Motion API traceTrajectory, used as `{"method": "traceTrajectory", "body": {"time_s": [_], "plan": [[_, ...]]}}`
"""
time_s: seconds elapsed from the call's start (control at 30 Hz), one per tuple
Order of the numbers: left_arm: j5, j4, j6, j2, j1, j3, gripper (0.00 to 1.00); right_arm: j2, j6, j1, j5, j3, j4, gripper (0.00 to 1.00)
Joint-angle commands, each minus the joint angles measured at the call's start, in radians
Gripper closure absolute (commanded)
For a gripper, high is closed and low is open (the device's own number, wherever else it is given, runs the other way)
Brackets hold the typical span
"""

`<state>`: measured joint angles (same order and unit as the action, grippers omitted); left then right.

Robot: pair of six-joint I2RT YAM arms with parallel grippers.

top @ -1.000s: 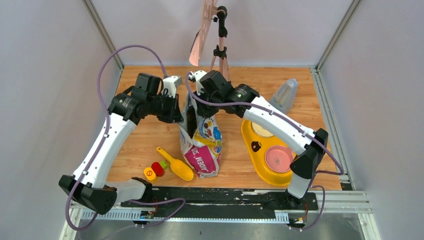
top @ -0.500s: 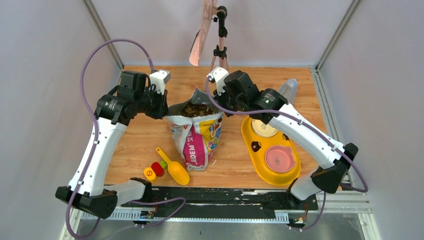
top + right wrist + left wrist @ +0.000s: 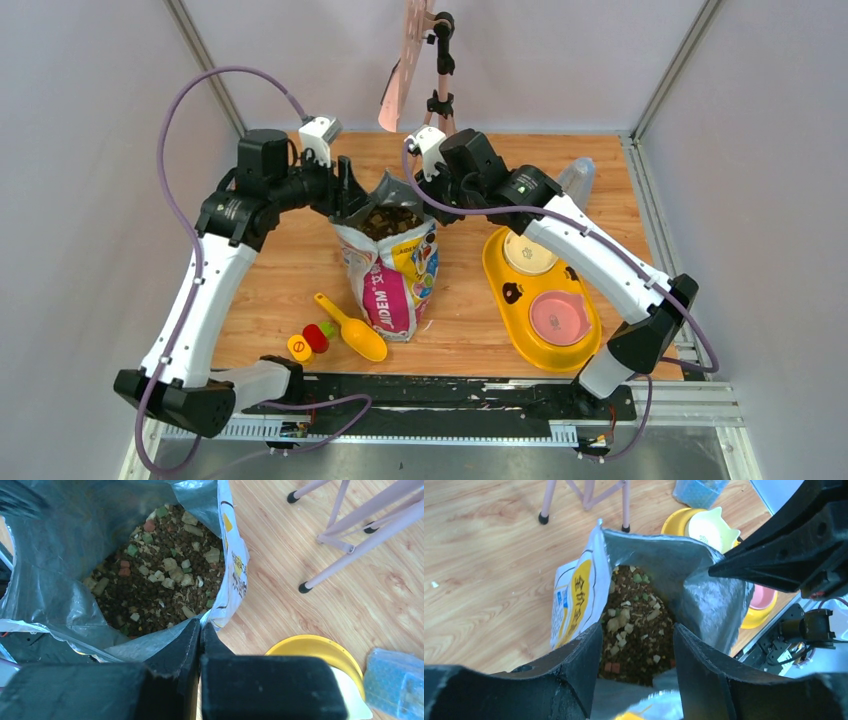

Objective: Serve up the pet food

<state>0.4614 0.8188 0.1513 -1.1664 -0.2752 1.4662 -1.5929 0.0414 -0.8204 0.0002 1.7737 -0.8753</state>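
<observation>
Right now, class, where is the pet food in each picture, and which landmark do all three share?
Top view: pet food at centre, in the open mouth of the bag.
Left wrist view: pet food in the middle, inside the bag.
Right wrist view: pet food upper left of centre, inside the bag.
Shared landmark: yellow tray, right of the bag from above, top right at the left wrist, bottom right at the right wrist.

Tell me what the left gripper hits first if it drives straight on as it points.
Probably the dark-brown dry kibble inside the open printed foil bag; the left gripper, jaws apart, may clip the bag's near rim first.
</observation>
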Motion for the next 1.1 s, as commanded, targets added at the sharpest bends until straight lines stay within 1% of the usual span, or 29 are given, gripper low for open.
{"method": "traceTrajectory", "body": {"time_s": [0.0, 0.1, 0.17, 0.3, 0.4, 0.57, 0.63, 0.7, 0.73, 0.77, 0.83, 0.9, 0.97, 1.0, 1.07], "plan": [[0.036, -0.194, -0.042, -0.04, -0.043, -0.053, 0.38, -0.013, -0.015, 0.009, -0.015, 0.075, 0.059, 1.0], [-0.008, -0.249, -0.118, -0.045, -0.059, -0.087, 0.37, -0.01, -0.01, 0.009, -0.013, 0.07, 0.061, 1.0], [-0.035, -0.244, -0.219, -0.059, -0.059, -0.09, 0.37, -0.007, -0.01, 0.009, -0.018, 0.07, 0.064, 1.0], [-0.086, -0.27, -0.336, -0.071, -0.059, -0.114, 0.37, -0.006, 0.002, 0.009, -0.034, 0.067, 0.069, 1.0], [-0.098, -0.285, -0.372, -0.093, -0.059, -0.113, 0.4, -0.004, 0.01, 0.009, -0.031, 0.059, 0.069, 1.0], [-0.191, -0.289, -0.401, -0.159, -0.059, -0.081, 0.39, 0.013, 0.017, 0.009, -0.012, 0.034, 0.073, 1.0], [-0.257, -0.296, -0.405, -0.185, -0.059, -0.079, 0.39, 0.022, 0.019, 0.009, -0.007, 0.024, 0.076, 1.0], [-0.394, -0.301, -0.386, -0.21, -0.062, -0.075, 0.39, 0.032, 0.024, 0.01, -0.002, 0.016, 0.076, 1.0], [-0.549, -0.29, -0.359, -0.235, -0.062, -0.053, 0.38, 0.036, 0.026, 0.01, -0.001, 0.013, 0.078, 1.0], [-0.587, -0.273, -0.316, -0.254, -0.053, -0.037, 0.38, 0.037, 0.031, 0.01, -0.002, 0.01, 0.078, 1.0], [-0.574, -0.248, -0.295, -0.243, -0.049, -0.004, 0.37, 0.043, 0.037, 0.011, 0.034, 0.002, 0.078, 1.0], [-0.424, -0.28, -0.291, -0.188, -0.049, -0.025, 0.37, 0.048, 0.038, 0.011, 0.031, -0.002, 0.082, 1.0], [-0.333, -0.327, -0.312, -0.127, -0.054, -0.062, 0.36, 0.049, 0.037, 0.012, 0.023, 0.002, 0.084, 1.0], [-0.32, -0.356, -0.333, -0.111, -0.058, -0.085, 0.36, 0.047, 0.037, 0.012, 0.021, 0.005, 0.087, 1.0], [-0.265, -0.356, -0.383, -0.09, -0.063, -0.091, 0.34, 0.044, 0.038, 0.011, 0.018, 0.009, 0.092, 1.0]]}}
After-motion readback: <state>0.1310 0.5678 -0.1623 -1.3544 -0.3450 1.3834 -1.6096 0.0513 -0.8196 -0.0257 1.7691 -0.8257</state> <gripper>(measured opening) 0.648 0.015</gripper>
